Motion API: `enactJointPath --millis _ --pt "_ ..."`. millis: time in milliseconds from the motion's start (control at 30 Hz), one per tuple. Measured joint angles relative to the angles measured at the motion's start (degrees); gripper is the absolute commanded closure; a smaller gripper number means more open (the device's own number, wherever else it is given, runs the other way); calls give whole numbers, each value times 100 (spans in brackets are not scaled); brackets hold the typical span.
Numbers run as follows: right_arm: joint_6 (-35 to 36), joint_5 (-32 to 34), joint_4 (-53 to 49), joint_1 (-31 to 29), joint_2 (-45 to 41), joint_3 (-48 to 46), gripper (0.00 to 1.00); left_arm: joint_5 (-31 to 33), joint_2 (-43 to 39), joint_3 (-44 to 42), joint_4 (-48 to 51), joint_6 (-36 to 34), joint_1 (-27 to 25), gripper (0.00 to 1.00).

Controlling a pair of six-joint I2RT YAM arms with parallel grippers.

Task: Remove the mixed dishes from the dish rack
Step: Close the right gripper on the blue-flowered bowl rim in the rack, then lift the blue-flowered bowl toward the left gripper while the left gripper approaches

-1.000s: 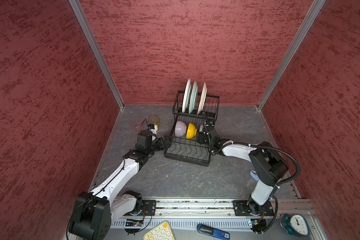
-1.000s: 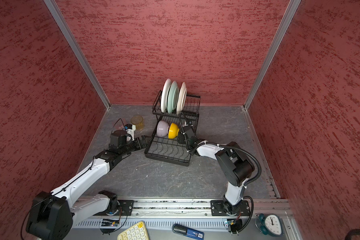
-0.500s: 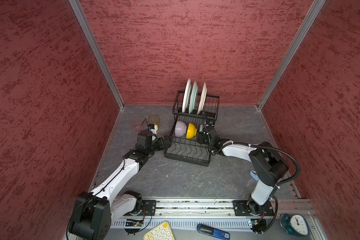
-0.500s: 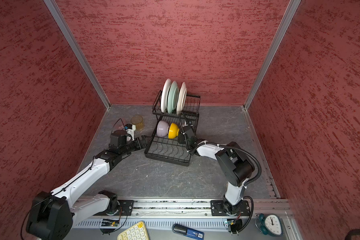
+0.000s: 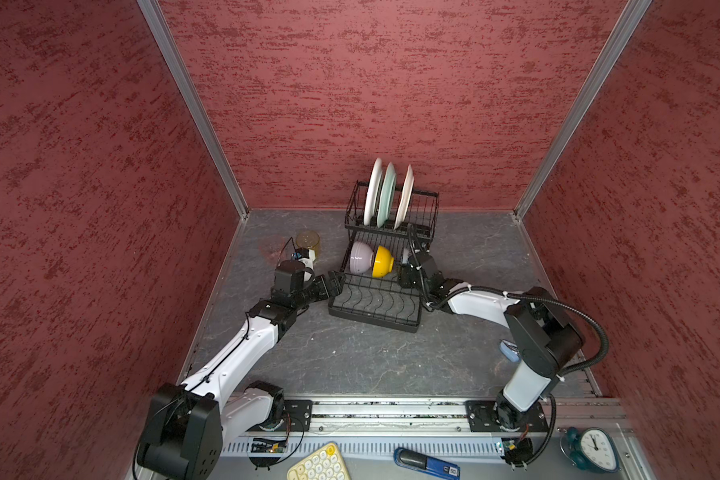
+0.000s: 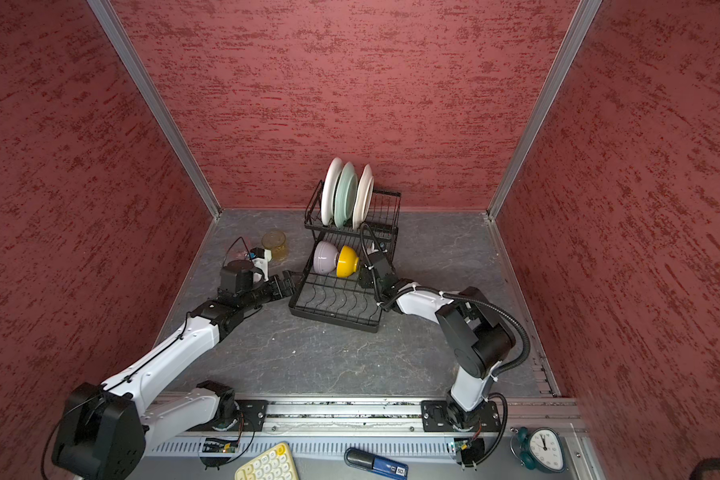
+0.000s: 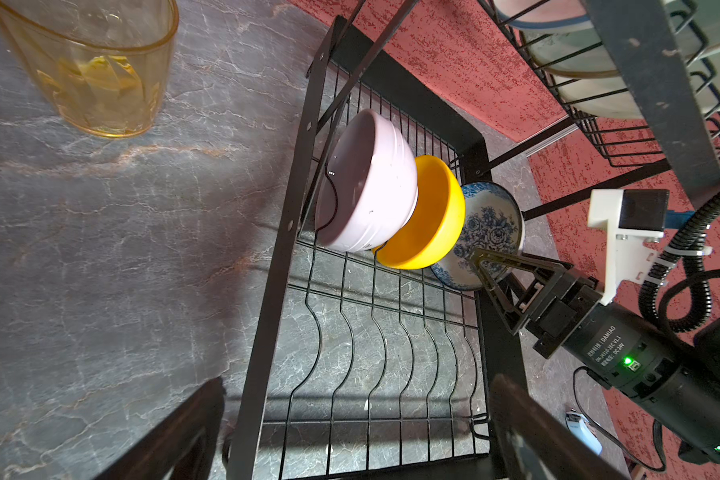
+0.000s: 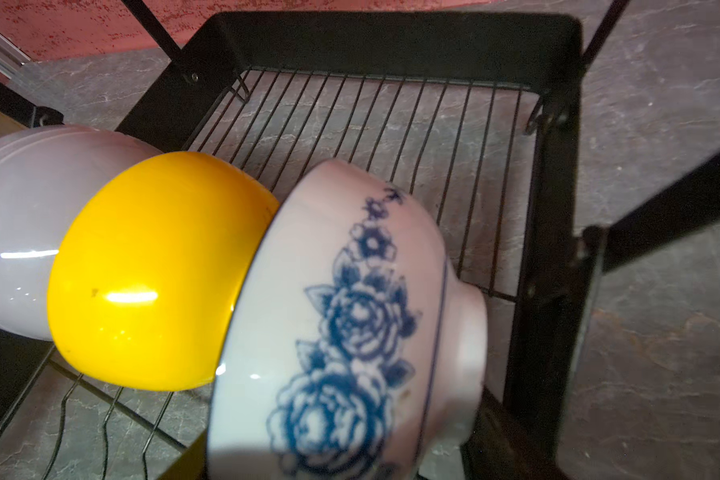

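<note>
The black dish rack (image 5: pixel 375 316) (image 6: pixel 333 321) holds three plates on edge in its raised basket: white (image 5: pixel 373 191), pale green (image 5: pixel 388 195) and cream (image 5: pixel 406 195). On its low tray a lilac bowl (image 5: pixel 360 257) (image 7: pixel 375 183), a yellow bowl (image 5: pixel 383 262) (image 8: pixel 142 270) and a blue-and-white bowl (image 7: pixel 491 224) (image 8: pixel 341 311) lean nested on their sides. My right gripper (image 5: pixel 404 268) (image 7: pixel 481 266) is shut on the blue-and-white bowl, one finger inside it and one against its foot. My left gripper (image 5: pixel 335 280) (image 7: pixel 358 436) stands wide open over the tray's left rim. An amber tumbler (image 5: pixel 307 241) (image 7: pixel 88 62) stands on the table.
Red walls close the table in on three sides. A small blue-and-white object (image 5: pixel 510 351) lies beside the right arm. In front of the arms' rail lie a yellow keypad (image 5: pixel 319 465), a blue device (image 5: pixel 427 461) and a clock (image 5: pixel 595 449).
</note>
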State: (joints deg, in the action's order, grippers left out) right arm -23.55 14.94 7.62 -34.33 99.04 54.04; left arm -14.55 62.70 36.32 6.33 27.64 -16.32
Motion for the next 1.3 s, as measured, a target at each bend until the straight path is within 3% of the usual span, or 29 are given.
enactJointPath --millis 767,1300 --pt "-352 -190 -168 4 -876 -562 48 -42 0 0 -2 4 -7 1" --pt "-1259 -1335 76 7 -1993 -970 48 -264 0 0 -131 28 -11 1"
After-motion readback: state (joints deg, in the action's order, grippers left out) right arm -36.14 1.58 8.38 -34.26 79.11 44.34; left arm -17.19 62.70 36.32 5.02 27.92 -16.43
